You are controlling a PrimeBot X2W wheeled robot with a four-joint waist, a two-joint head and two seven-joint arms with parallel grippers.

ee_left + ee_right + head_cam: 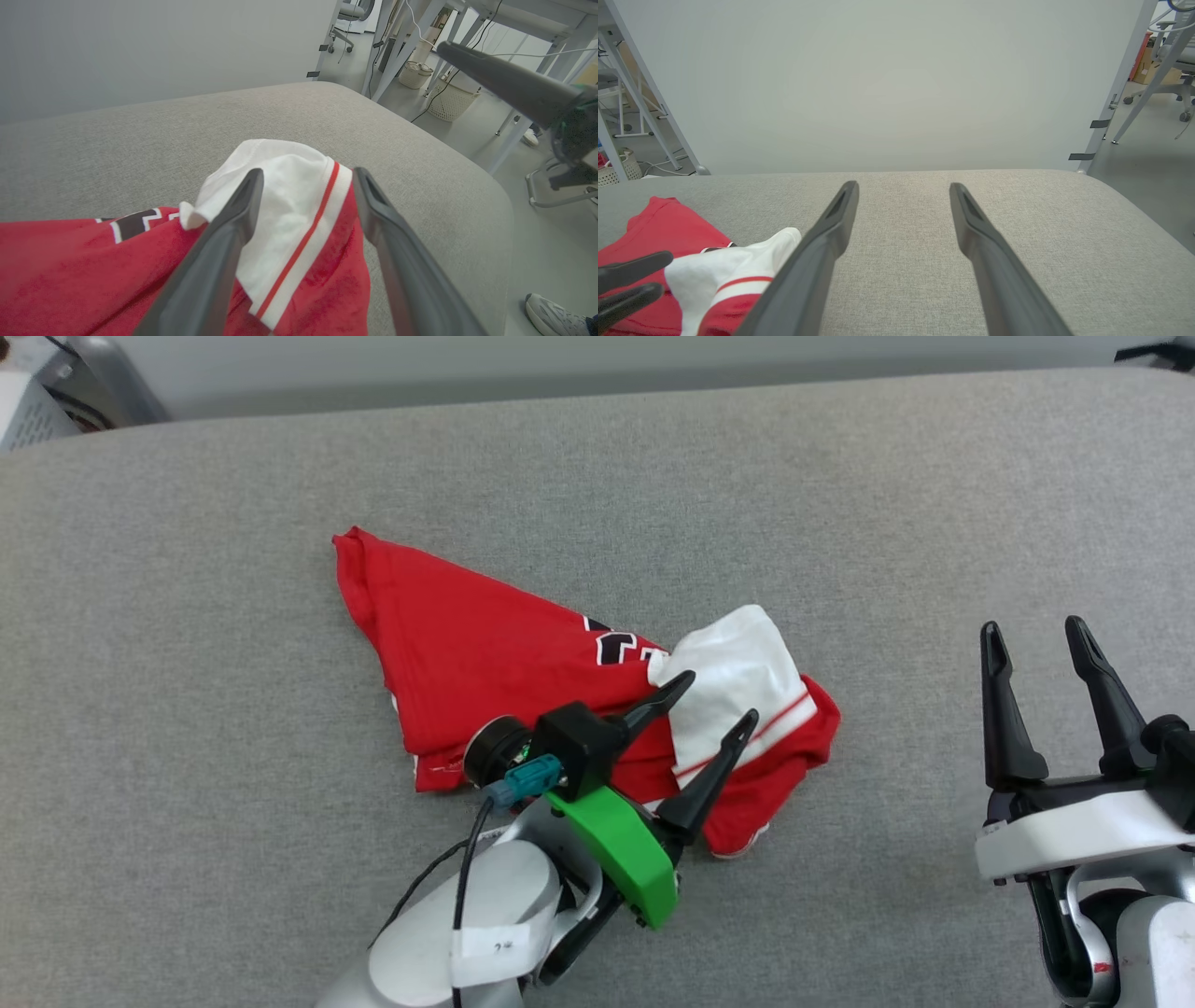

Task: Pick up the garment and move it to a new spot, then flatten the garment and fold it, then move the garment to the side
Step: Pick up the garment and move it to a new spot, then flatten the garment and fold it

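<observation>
Right pincer (903,185) fingers spread wide, with the grey surface (1041,242) showing between them. The garment (668,228) lies to the left: red cloth, with a white sleeve (714,270) bearing a red stripe on top. Left pincer (663,273) tips are wide open over the red cloth. Pale wall (878,84) on the far side; office chair (1174,56) far right.
</observation>
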